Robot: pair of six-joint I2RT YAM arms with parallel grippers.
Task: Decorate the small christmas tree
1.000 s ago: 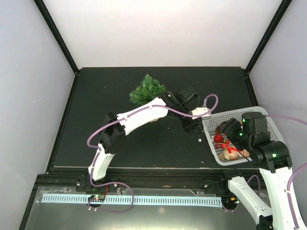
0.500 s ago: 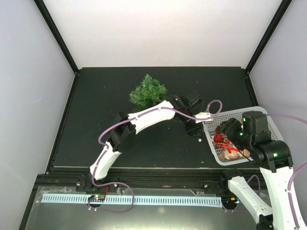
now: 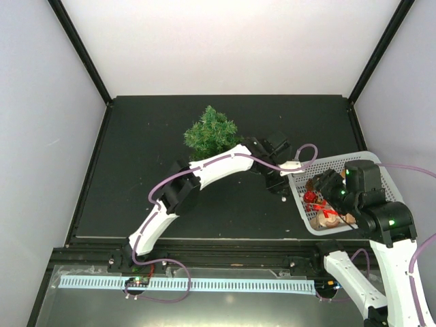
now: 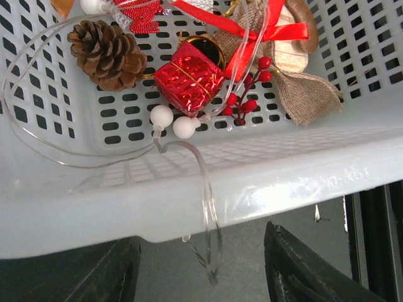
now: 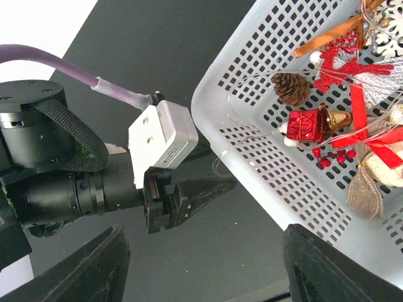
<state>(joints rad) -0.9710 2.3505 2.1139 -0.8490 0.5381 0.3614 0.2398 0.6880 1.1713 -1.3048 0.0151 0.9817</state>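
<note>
Small christmas tree (image 3: 211, 131): one, just toward 12 o'clock from bench (image 3: 136, 150) centre. Tip points 12, long axis 12–6; pot hidden by left arm (image 3: 204, 170).

One white basket (image 3: 383, 172) at 4 o'clock: one pine cone (image 4: 107, 53), one red gift box (image 4: 189, 78), two white beads (image 4: 162, 116).

Bench black, walls (image 3: 225, 48) white.

Left gripper (image 4: 203, 242) at basket rim, jaws parted, holding nothing. Right gripper (image 5: 204, 236) parted, empty.

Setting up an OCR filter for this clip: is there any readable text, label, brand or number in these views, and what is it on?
No text can be read in any view.
Rim of the white basket: faint raised marks, too faint to read.
The red gift box ornament: no print visible.
The white block on the left arm's wrist: no label visible.
</note>
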